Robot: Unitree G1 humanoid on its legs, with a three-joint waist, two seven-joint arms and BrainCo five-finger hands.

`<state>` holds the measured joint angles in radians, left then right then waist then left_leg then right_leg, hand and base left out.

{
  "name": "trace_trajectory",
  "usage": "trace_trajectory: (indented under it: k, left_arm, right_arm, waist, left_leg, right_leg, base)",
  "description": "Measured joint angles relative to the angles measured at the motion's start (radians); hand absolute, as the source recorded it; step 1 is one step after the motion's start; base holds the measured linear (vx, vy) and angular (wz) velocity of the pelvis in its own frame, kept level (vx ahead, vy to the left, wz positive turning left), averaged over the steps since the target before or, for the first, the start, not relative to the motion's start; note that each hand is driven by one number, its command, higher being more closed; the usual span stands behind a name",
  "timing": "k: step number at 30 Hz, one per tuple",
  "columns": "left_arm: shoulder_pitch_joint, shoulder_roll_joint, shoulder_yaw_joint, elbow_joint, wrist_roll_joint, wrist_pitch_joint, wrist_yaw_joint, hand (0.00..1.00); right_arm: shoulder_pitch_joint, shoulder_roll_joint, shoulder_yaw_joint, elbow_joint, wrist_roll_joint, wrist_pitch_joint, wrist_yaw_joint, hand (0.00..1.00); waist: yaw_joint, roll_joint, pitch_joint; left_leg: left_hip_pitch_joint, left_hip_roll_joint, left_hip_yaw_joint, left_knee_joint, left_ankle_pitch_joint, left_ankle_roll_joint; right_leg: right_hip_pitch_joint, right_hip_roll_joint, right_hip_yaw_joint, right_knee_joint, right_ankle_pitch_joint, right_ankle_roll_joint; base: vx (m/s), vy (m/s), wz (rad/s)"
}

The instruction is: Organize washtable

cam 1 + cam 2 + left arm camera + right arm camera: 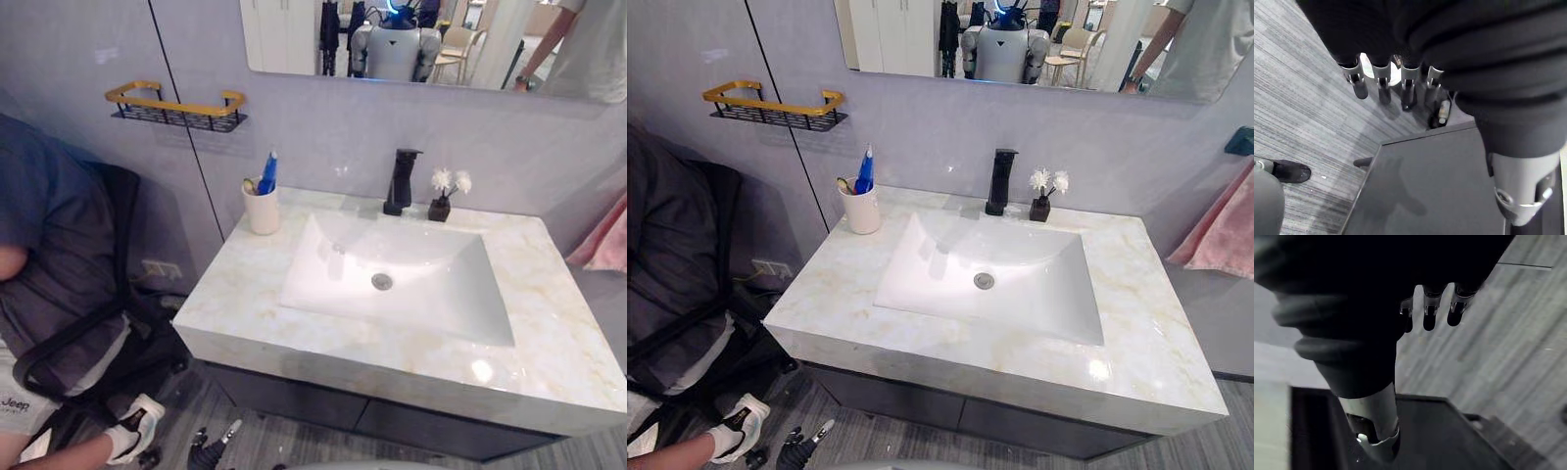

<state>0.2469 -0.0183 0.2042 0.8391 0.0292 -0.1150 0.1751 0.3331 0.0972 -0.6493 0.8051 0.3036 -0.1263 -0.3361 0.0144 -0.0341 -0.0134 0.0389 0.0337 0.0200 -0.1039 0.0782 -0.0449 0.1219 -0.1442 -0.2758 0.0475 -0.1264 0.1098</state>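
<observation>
The washtable is a marble counter [551, 333] with a white sink [436, 262] set in it. At its back left stands a white cup [262, 210] holding a blue toothbrush [267, 172]. A black faucet [400, 181] rises behind the sink, and a small dark vase of white flowers [442, 199] stands right of it. My left hand [1384, 84] hangs low beside the dark cabinet [1425, 191], its fingers straight and empty; it also shows below the counter's front left [208, 446]. In the right wrist view my right hand [1430, 314] hangs over the floor with its fingers relaxed, holding nothing.
A gold and black wire shelf [176, 108] is fixed to the wall left of the counter. A person [44, 255] sits in a black chair close to the counter's left side. A pink towel [1220, 235] hangs at the right. A mirror [294, 39] spans the wall above.
</observation>
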Motion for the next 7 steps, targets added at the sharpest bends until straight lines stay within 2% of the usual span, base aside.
trace_trajectory:
  k: [2, 3, 4, 7]
  left_arm:
    - [-0.005, 0.004, -0.011, 0.003, 0.0, -0.001, -0.001, 0.0]
    - [-0.016, 0.008, -0.014, 0.014, 0.0, -0.002, -0.002, 0.0]
    - [-0.021, 0.011, -0.017, 0.018, 0.0, -0.002, -0.003, 0.0]
    - [-0.036, 0.033, -0.052, 0.035, 0.003, -0.004, -0.022, 0.0]
  right_arm:
    - [-0.002, -0.004, 0.04, 0.032, 0.0, 0.013, 0.052, 0.0]
    - [-0.004, -0.007, 0.071, 0.045, -0.006, 0.02, 0.08, 0.0]
    - [-0.005, -0.009, 0.084, 0.05, -0.011, 0.021, 0.091, 0.0]
    - [-0.029, -0.016, 0.157, 0.093, -0.072, 0.024, 0.134, 0.0]
  waist:
    - [-0.001, -0.002, 0.007]
    - [0.0, -0.014, 0.016]
    - [0.001, -0.008, 0.026]
    - [0.001, -0.019, 0.033]
  left_leg:
    - [0.002, -0.004, 0.002, 0.0, -0.003, 0.002]
    - [0.01, -0.01, 0.001, 0.0, -0.003, 0.002]
    - [0.013, -0.015, -0.001, 0.0, -0.004, 0.003]
    - [0.012, -0.023, -0.017, 0.0, -0.004, 0.004]
  right_leg:
    - [0.002, -0.005, 0.0, 0.0, 0.0, 0.0]
    - [0.012, -0.008, -0.002, -0.001, 0.0, 0.0]
    - [0.016, -0.01, -0.004, -0.001, -0.001, 0.002]
    - [0.028, -0.021, -0.021, -0.006, 0.003, 0.017]
  base:
    - [0.04, 0.02, -0.01]
    - [0.05, 0.015, 0.03]
    - [0.04, 0.018, 0.09]
    - [0.05, 0.002, 0.13]
